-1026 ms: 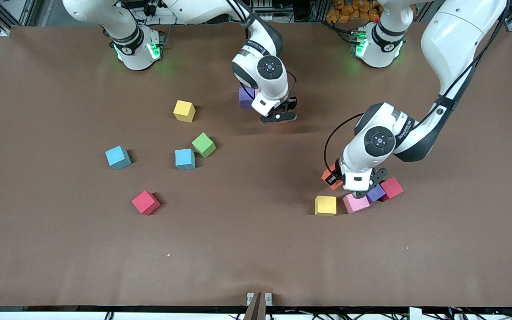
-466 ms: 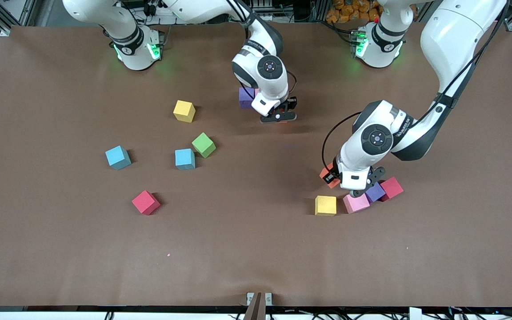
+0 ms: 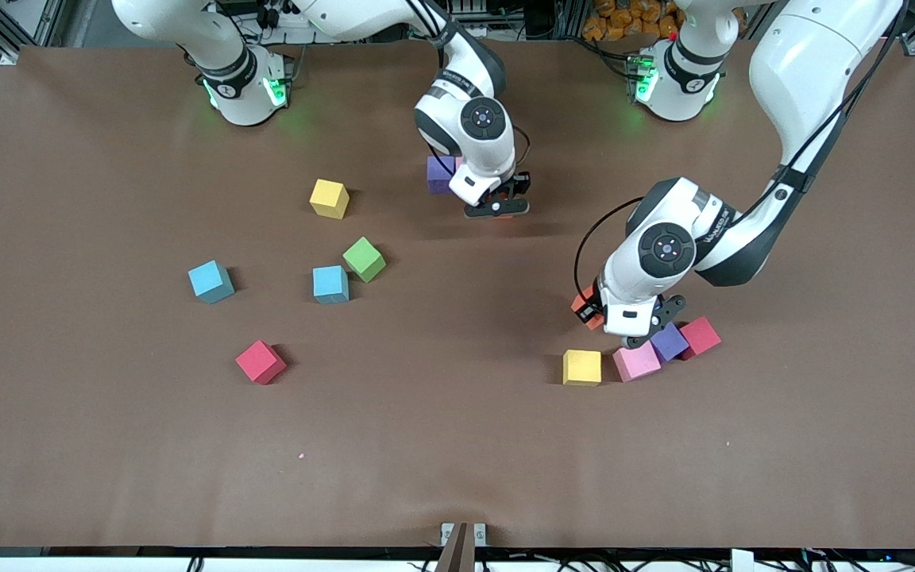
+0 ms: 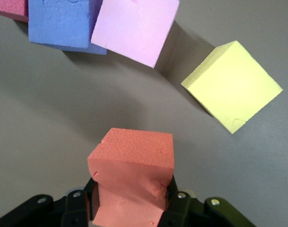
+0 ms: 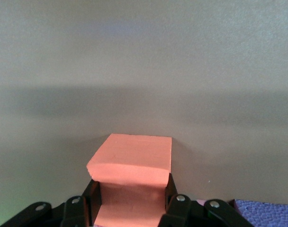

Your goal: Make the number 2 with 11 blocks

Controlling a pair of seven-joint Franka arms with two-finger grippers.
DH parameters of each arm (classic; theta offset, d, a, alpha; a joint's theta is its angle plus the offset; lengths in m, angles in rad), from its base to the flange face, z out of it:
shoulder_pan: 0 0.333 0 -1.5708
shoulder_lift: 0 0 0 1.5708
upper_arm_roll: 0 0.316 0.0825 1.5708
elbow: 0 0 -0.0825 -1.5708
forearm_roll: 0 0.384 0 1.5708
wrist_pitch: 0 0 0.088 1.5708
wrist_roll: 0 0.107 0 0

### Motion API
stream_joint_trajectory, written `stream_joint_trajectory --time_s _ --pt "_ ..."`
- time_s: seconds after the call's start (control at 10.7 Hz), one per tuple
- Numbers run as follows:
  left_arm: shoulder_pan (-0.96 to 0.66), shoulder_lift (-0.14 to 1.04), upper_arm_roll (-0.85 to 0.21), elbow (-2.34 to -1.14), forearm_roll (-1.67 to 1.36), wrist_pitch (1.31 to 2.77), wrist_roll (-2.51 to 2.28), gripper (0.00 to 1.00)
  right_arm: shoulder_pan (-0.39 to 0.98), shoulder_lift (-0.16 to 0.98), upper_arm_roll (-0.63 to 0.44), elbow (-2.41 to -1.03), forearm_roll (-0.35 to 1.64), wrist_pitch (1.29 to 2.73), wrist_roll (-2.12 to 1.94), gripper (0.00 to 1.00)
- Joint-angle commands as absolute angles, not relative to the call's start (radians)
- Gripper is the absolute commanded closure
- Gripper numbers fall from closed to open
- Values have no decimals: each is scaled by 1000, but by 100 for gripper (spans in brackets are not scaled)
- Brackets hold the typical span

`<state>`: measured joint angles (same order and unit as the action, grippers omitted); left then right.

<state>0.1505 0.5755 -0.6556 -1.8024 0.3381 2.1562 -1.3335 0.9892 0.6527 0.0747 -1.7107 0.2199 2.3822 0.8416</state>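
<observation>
The left gripper (image 4: 130, 208) clenches an orange block (image 4: 132, 177) over the table (image 3: 457, 445), above a row of yellow block (image 3: 582, 367), pink block (image 3: 636, 361), purple block (image 3: 670, 342) and red block (image 3: 700, 335). The right gripper (image 5: 130, 208) grips another orange block (image 5: 132, 182) beside a second purple block (image 3: 439, 174).

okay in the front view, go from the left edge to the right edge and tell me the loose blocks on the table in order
Light blue block → red block → yellow block → light blue block → green block → purple block → pink block → yellow block → pink block → purple block → red block.
</observation>
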Motion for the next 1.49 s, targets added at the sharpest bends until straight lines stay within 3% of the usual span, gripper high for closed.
stream_joint_trajectory --time_s 0.0,0.09,0.56,0.84,1.4 --pt "144 566 -660 -1804 360 2137 -1327 75 1009 630 68 -1752 236 2379 856 43" --pt "138 566 -660 -1802 360 2137 -1327 75 1008 626 67 -1750 236 2376 857 0" --pt "127 566 -660 -1799 361 2137 -1319 74 954 539 63 -1743 238 2309 888 0" --pt "56 577 -661 -1796 357 2137 -1321 75 835 499 61 -1747 229 2223 864 0" --pt "-92 609 -661 -1809 437 2154 -1235 79 686 488 52 -1787 101 2129 547 0"
